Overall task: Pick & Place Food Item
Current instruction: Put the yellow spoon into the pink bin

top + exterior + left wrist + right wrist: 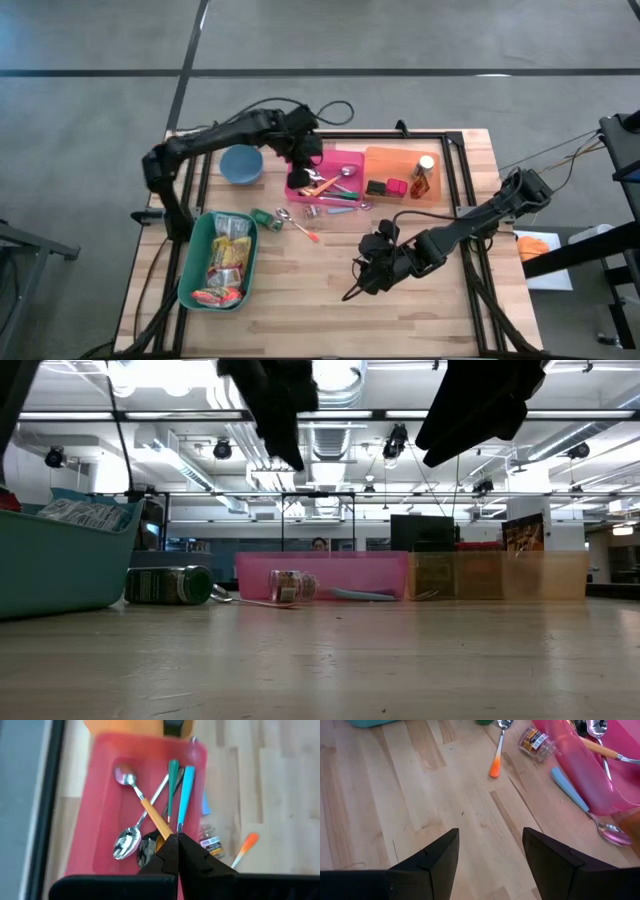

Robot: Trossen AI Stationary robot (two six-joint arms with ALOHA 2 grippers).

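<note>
Over the pink tray [345, 160] hung the left gripper [177, 851], its two fingers pressed together with nothing between them. Below it in that tray lay four utensils, as far as the left wrist view allowed a count: a metal spoon with a wooden handle [135, 787], a second metal spoon [127, 840], and two with a green handle [172, 785] and a blue handle [185, 790]; a dark spoon bowl by the fingertips was partly hidden.

The right gripper [490, 852] hovered above bare table [300, 300], jaws parted about halfway and holding nothing. Ahead of it lay one orange-handled spoon [498, 755], one small jar [535, 741] on its side, and one blue-handled spoon [585, 805] just beside the pink tray.

Well off to its side sat one green bin [195, 275] with several food packets [228, 265]; their number was hard to make out. One green can [263, 217] lay near that bin.

One blue bowl [241, 164] sat just beside the left gripper. One orange tray [395, 160] held a bottle [422, 178] and perhaps two small dark and red items, too small to name.
</note>
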